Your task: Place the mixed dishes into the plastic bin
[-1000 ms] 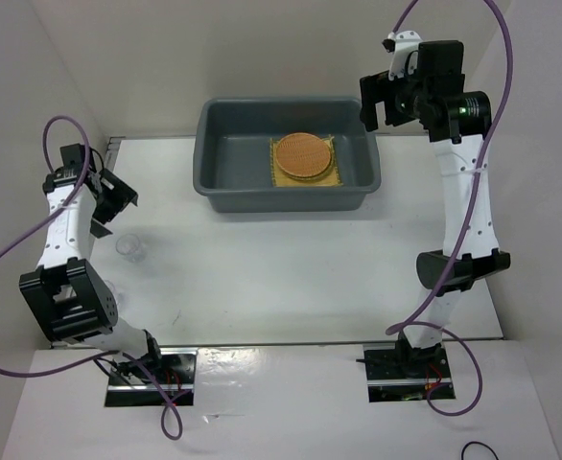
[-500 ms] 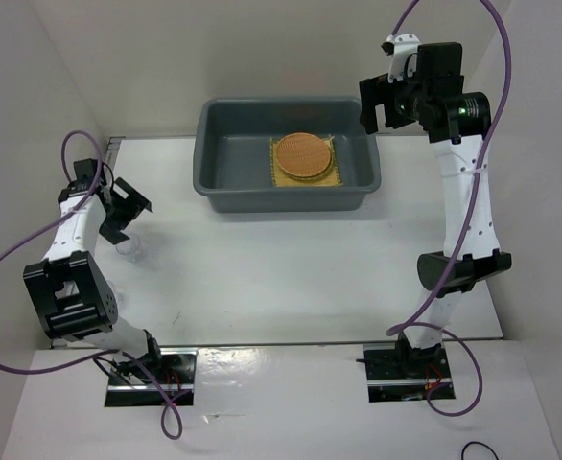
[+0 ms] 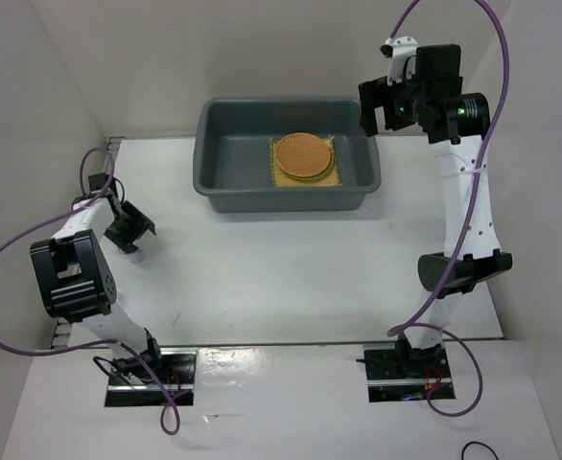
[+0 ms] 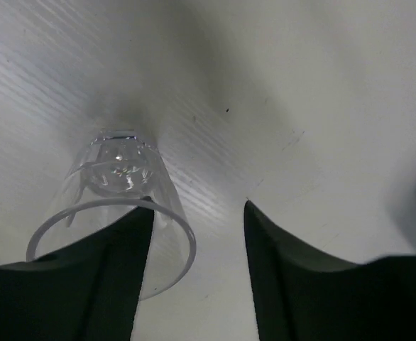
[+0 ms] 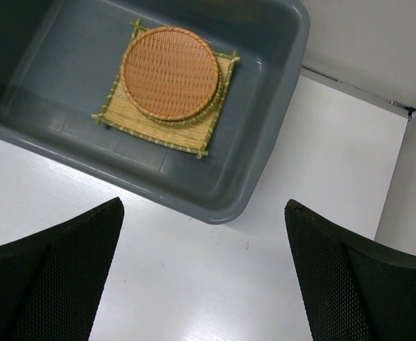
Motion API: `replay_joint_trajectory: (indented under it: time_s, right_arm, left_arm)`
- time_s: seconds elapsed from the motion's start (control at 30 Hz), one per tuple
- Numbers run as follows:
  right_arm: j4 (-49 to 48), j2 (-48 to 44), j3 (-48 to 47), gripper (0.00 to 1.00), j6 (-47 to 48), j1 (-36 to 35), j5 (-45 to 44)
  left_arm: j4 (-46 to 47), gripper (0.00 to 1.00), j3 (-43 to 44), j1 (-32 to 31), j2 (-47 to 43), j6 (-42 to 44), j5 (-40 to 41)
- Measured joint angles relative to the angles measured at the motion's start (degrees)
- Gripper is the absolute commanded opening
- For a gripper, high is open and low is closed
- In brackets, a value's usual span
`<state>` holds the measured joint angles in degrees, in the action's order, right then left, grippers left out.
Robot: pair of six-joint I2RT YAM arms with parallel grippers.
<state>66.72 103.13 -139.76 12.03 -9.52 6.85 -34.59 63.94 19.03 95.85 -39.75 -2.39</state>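
A clear glass cup [image 4: 116, 186] stands on the white table, rim up, in the left wrist view. My left gripper [image 4: 198, 206] is down over it with its jaws apart. The left finger [image 4: 87, 284] shows through the cup's rim and the right finger [image 4: 300, 284] is clear of the glass. From the top view this gripper [image 3: 132, 233] hides part of the cup. The grey plastic bin [image 3: 214, 184] holds a yellow slat mat [image 3: 331, 177] with an orange-brown woven disc [image 3: 303, 156] on it. My right gripper [image 3: 381, 113] hangs open and empty high over the bin's right end.
In the right wrist view the bin's rim [image 5: 265, 177], the mat [image 5: 123, 112] and the disc [image 5: 169, 71] lie below the gripper [image 5: 202, 206]. White walls enclose the table on the left, back and right. A purple cable loops off each arm.
My left gripper has swung down and toward me onto the cup, and its jaws have narrowed somewhat. The right arm has stayed put.
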Motion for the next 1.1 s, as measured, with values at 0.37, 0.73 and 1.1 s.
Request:
replay_joint_trajectory:
  time_s: [0.37, 0.73, 1.1]
  right_arm:
    - [0.0, 0.0, 0.33, 0.98, 0.09, 0.0, -0.26]
    - [-0.02, 0.2, 0.02, 0.98, 0.09, 0.0, -0.44]
    - [0.04, 0.44, -0.66, 0.98, 0.42, 0.0, -0.46]
  left_arm:
    - [-3.04, 0.0, 9.86, -0.04, 1.88, -0.24, 0.52]
    - [4.09, 0.0, 38.45, -9.55, 2.58, -9.44, -6.73]
    - [-19.39, 0.0, 103.54, -32.3, 44.63, 6.99, -3.58]
